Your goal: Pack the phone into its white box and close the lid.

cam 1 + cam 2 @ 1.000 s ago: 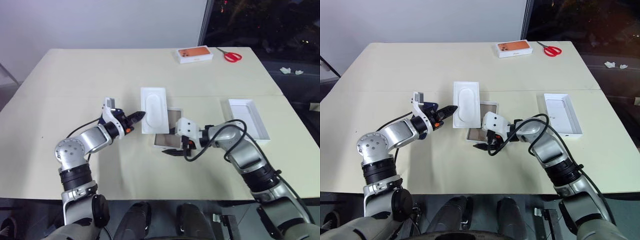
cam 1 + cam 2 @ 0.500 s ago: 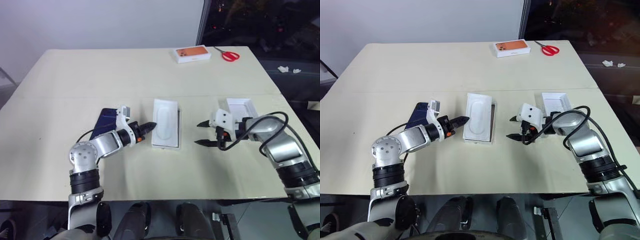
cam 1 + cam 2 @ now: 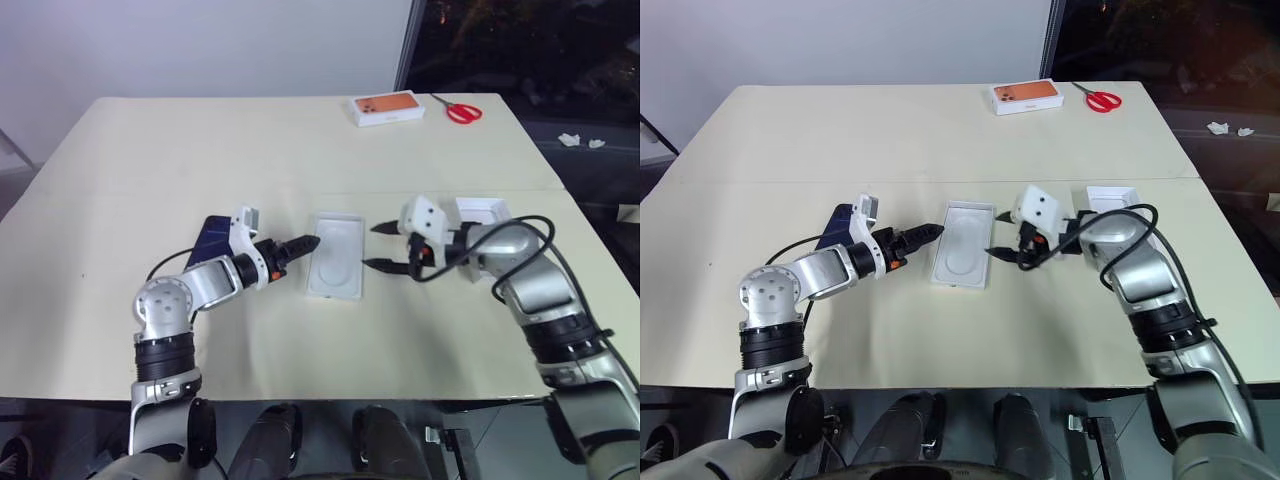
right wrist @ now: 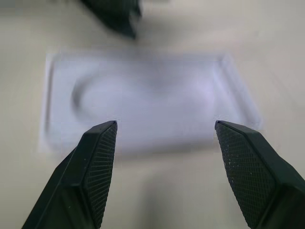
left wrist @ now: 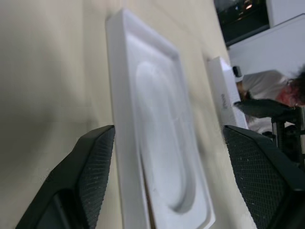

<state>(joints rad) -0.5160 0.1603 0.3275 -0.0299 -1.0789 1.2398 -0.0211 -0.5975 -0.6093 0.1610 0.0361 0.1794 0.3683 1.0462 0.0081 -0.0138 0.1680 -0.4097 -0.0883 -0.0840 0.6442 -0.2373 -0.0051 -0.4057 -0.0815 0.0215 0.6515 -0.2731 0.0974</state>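
A: Where is everything on the bench (image 3: 120,160)?

B: The white box (image 3: 336,268) lies flat at the middle, recess up, its long axis running near to far. The phone (image 3: 210,237) lies left of it, behind the left arm. The lid (image 3: 488,212) sits to the right, partly hidden by the right arm.

A: And the grippers?

B: The left gripper (image 3: 304,244) points right at the box's left edge, fingers spread, holding nothing. The right gripper (image 3: 378,247) faces the box's right edge, also spread and empty.

A: Which arm should take the phone?

B: The left, I'd judge; it's much nearer, though the gripper points away from it.
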